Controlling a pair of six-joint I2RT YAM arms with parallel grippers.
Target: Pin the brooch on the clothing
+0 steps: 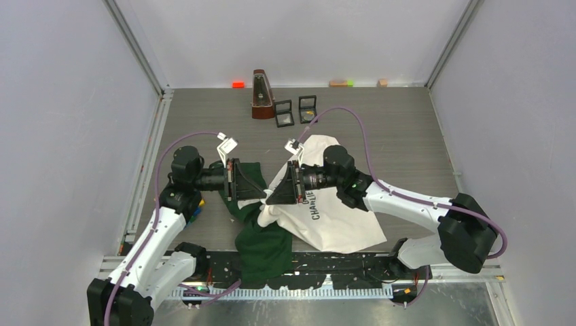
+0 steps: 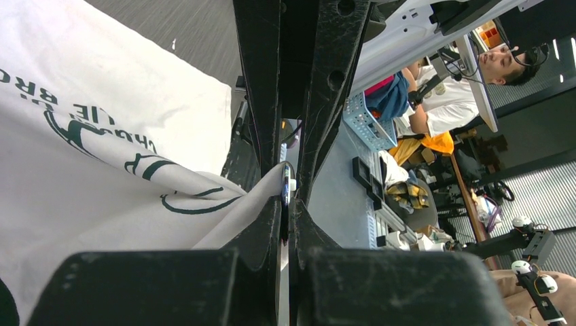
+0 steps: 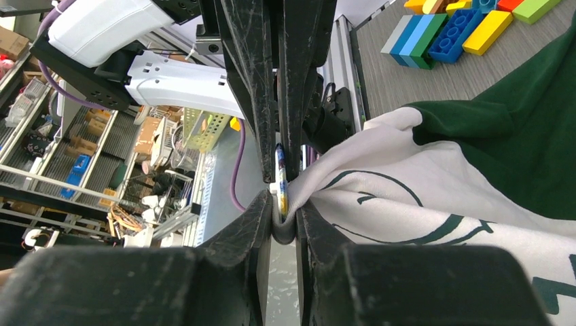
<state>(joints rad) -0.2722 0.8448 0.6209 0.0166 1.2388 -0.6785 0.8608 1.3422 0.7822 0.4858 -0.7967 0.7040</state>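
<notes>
From above, the grey surface [image 1: 407, 136] lies open on its far right, with a metronome [image 1: 260, 95] and two small black cases [image 1: 284, 113] near the back wall. The T-shirt [image 1: 339, 227] is crumpled mid-surface, its green part reaching over the near rail between the arm bases. The left tool [image 1: 260, 195] and right tool [image 1: 273, 199] meet tip to tip above it, and nothing tiny shows from up here. The right wrist view adds coloured blocks [image 3: 469, 30] beside the green sleeve. It also shows the right tool narrowed onto a fold of white cloth, and the brooch [image 3: 279, 178] edge-on in the left tool's tightly closed tips.
</notes>
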